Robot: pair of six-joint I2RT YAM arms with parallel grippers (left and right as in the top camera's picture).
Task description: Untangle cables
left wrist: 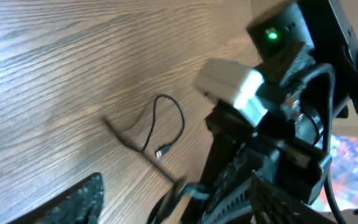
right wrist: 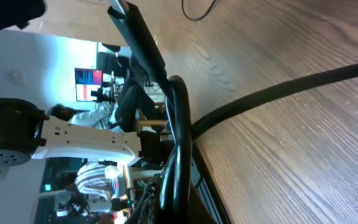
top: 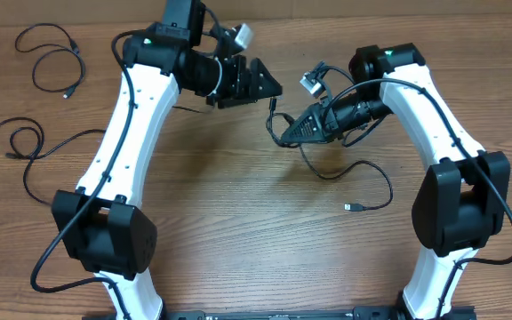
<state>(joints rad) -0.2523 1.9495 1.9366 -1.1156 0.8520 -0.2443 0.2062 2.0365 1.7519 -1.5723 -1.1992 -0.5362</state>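
Overhead view first: my right end effector is squeezed together on a thin black cable near the middle of the table. The pinch sits at a small loop at my fingertips. A short bit sticks up toward my left arm, and the rest snakes off to the right across the wood in a couple of lazy curves. It ends in a small plug lying flat, well apart from both arms. My left end effector hangs just up and left of that pinch with its jaws apart and nothing in them. It is close to the short stub of the cable, but I can't tell whether it touches. Over on the far left side there's a second cable curled up near the top corner. A third cable is looped a bit lower, with one strand running under my left arm. Both just lie loose on the wood, well away from the action. From the left wrist camera I get one of my own fingers at the bottom edge, the other arm filling the right side, and the cable making an open loop on the wood with its plug at the end. From the right wrist camera the cable runs straight up the middle of the shot, super close and out of focus.
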